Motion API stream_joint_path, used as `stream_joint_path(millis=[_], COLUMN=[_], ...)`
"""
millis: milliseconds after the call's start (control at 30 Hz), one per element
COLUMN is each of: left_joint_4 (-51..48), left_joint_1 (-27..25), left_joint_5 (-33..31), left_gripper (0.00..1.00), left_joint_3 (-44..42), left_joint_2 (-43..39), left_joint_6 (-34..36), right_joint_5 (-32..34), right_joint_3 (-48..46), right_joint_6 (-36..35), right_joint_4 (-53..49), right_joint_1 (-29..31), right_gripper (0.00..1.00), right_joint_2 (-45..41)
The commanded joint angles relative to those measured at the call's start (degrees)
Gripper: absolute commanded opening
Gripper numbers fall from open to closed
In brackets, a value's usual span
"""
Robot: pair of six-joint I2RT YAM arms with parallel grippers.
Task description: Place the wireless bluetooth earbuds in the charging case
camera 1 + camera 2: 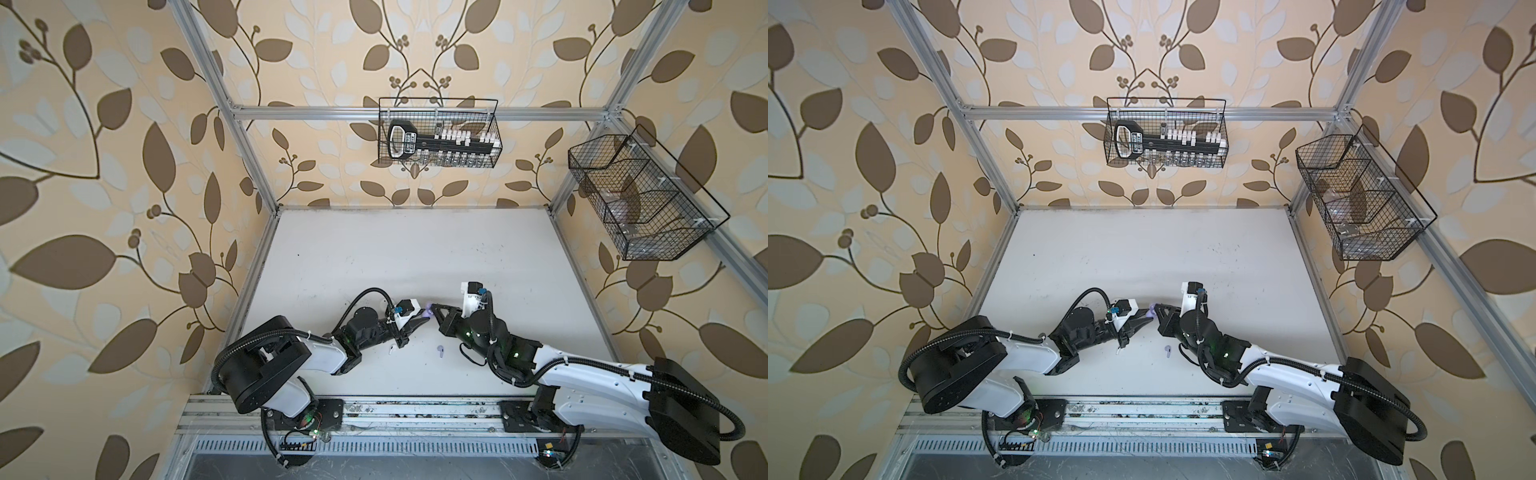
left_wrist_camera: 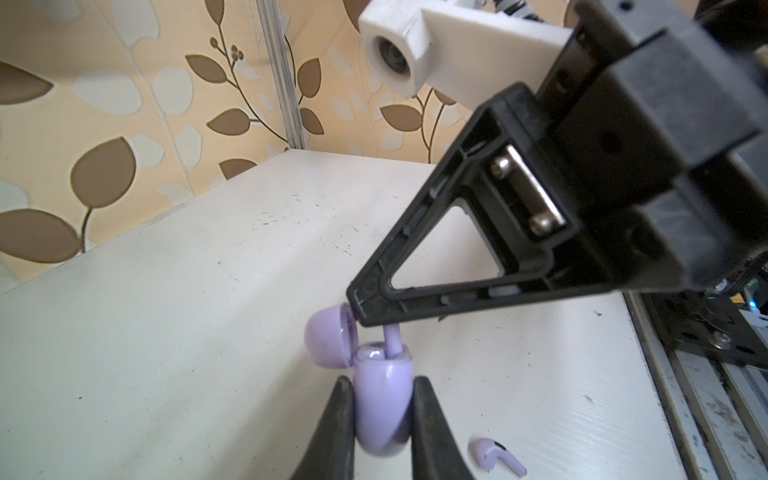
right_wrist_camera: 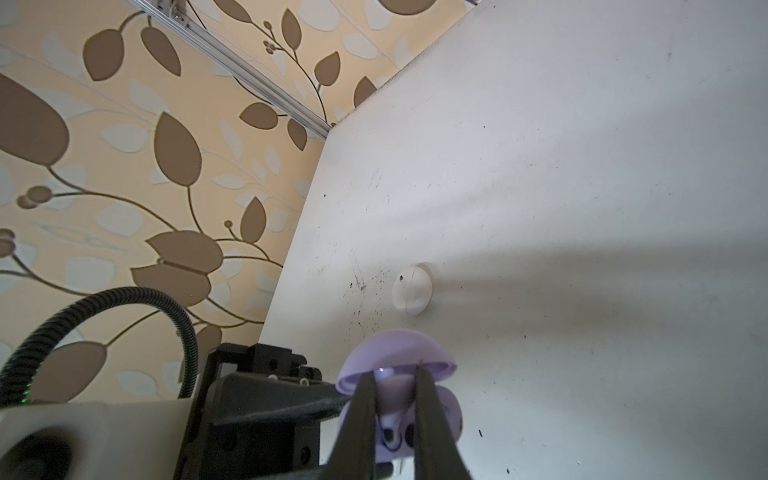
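**Entry: earbud station, both arms engaged**

- Lavender case (image 2: pixel 380 411): body is clamped betw. the two fingers of the left claw (image 2: pixel 382 386), which is drawn narrow on it. Lid (image 2: pixel 328 340) is swung open. Position is approx. mid-width of the table (image 1: pixel 415 257), toward the front.
- Lavender earbud (image 2: pixel 392 338): pinched at the tip of the right claw (image 2: pixel 362 309), jaws narrow on it. Its stem is seen entering the case's open mouth, just beside the lid. In the right wrist view it (image 3: pixel 392 432) is seen betw. that claw's fingers (image 3: pixel 361 415).
- The two claws are met nearly tip to tip over the case.
- Loose lavender earbud (image 1: pixel 440 351): laid flat on the table, nearer the front than the claws and apart from both.
- White earbud (image 1: pixel 391 350): laid on the table just beside the left arm's wrist.
- White case (image 3: pixel 412 289): shut, set on the table past the lavender case, apart from it.

**Edges / room**

- Front edge is bounded by the metal rail (image 1: pixel 395 409) that carries both arm bases.
- Side and back edges are met by the papered walls (image 1: pixel 104 208).
- The back half of the table is left open.
- Back wire basket (image 1: pixel 438 133) and side wire basket (image 1: pixel 640 199) are hung on the walls, well apart from the claws.
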Motion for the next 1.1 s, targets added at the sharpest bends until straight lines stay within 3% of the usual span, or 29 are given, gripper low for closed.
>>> stream_joint_path(millis=[0, 1067], left_joint_4=[4.2, 6.8], left_joint_1=[-0.4, -0.4], left_joint_5=[-0.6, 0.3], left_gripper=[0.00, 0.00], left_joint_3=[-0.5, -0.7], left_joint_2=[-1.6, -0.1], left_joint_6=[0.1, -0.7], right_joint_5=[2.4, 1.3], right_joint_3=[-1.4, -1.2], right_joint_6=[0.7, 1.5], right_joint_4=[-0.3, 3.5], right_joint_1=[0.3, -0.3], right_gripper=[0.05, 0.06], right_joint_2=[-1.4, 1.2])
